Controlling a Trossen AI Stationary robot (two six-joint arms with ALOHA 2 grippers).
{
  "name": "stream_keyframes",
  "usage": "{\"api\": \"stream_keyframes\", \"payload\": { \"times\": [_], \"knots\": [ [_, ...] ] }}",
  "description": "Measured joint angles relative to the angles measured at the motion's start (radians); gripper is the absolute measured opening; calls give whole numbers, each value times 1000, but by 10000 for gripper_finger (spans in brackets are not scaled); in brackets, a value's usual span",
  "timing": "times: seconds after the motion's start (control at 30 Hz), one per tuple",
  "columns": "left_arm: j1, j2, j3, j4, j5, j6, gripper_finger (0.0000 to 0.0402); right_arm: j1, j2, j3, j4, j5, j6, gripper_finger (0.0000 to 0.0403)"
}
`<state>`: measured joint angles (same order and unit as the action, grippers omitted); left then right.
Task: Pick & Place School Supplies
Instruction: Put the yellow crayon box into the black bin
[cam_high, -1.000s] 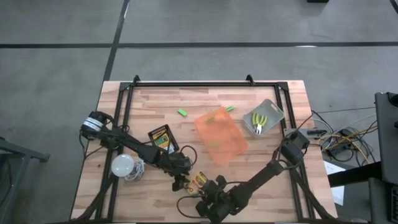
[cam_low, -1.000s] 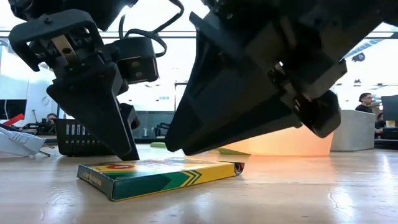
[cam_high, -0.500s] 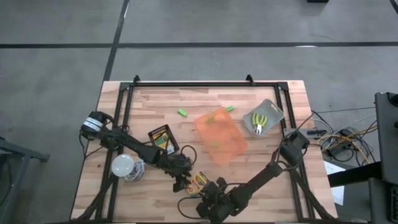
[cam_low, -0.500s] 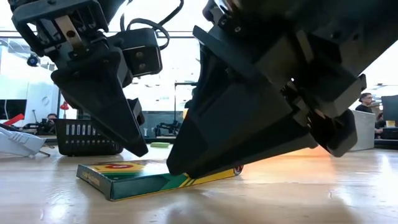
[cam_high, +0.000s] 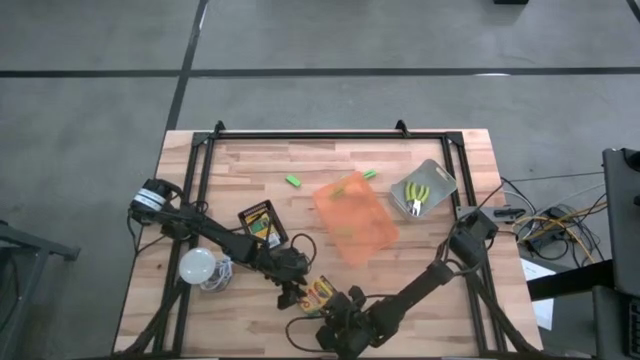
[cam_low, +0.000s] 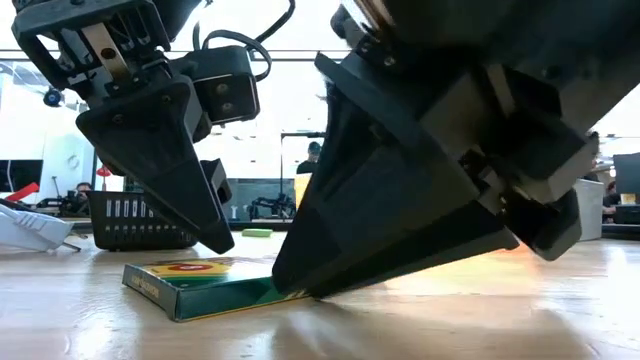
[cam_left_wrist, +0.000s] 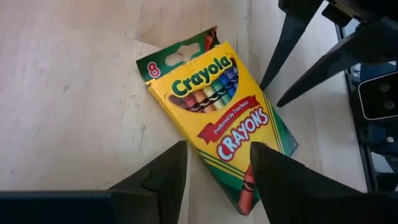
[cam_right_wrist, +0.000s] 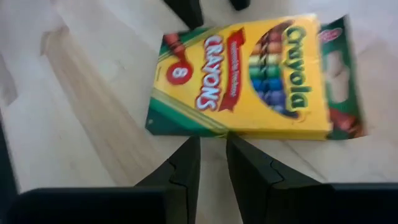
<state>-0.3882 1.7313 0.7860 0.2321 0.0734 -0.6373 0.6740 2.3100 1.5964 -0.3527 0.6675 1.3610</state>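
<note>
A yellow-and-green Crayola crayon box (cam_left_wrist: 217, 121) lies flat on the wooden table (cam_high: 300, 160) near its front edge, between the 2 grippers. The left gripper (cam_left_wrist: 214, 168) hangs just above one end of the box with its fingers (cam_left_wrist: 161, 177) spread apart, holding nothing. The right gripper (cam_right_wrist: 212, 162) is down at the opposite end, its fingertips at the box's edge and its fingers (cam_right_wrist: 249, 168) nearly together with only a narrow gap between them, clamped on nothing; in the low view it hides that end of the box. A 2nd yellow-and-green box (cam_high: 262, 222) lies in a black basket farther back on the left side of the table, beside the left arm. Behind it, 1 bright green block (cam_high: 294, 181) rests on the bare wood, and another green block (cam_high: 369, 174) sits just beside the far corner of the orange translucent tray (cam_high: 355, 218) at the table's middle. To the right of the tray, a grey container (cam_high: 424, 188) holds the yellow-handled tools (cam_high: 416, 196). A white round bulb (cam_high: 197, 265) lies by the left edge.
</note>
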Motion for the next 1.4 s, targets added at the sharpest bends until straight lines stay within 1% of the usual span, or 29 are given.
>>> {"api": "stream_keyframes", "payload": {
  "times": [0.07, 0.13, 0.43, 0.5, 0.8, 1.23, 1.4],
  "knots": [
    [0, 0, -1, -1, 0, 0, 181, 10, 0, 4, -7, 72, -6, 80],
    [0, 0, -2, -2, 0, 0, 181, 17, -7, 10, -1, 105, -6, 80],
    [0, 0, -4, -1, 0, 1, 181, 16, -8, 15, -2, 115, -3, 68],
    [0, 0, -4, -1, 0, 1, 181, 9, -8, 14, -2, 105, -2, 70],
    [0, 0, -4, -1, 5, 8, 181, -30, -8, 8, -7, -9, -34, 81],
    [0, 0, -5, -1, 6, -1, 181, -7, -8, 7, -9, -18, -33, 68],
    [0, 0, -5, 0, 51, -38, 181, -1, -5, 6, -10, -24, -17, 73]
  ]
}}
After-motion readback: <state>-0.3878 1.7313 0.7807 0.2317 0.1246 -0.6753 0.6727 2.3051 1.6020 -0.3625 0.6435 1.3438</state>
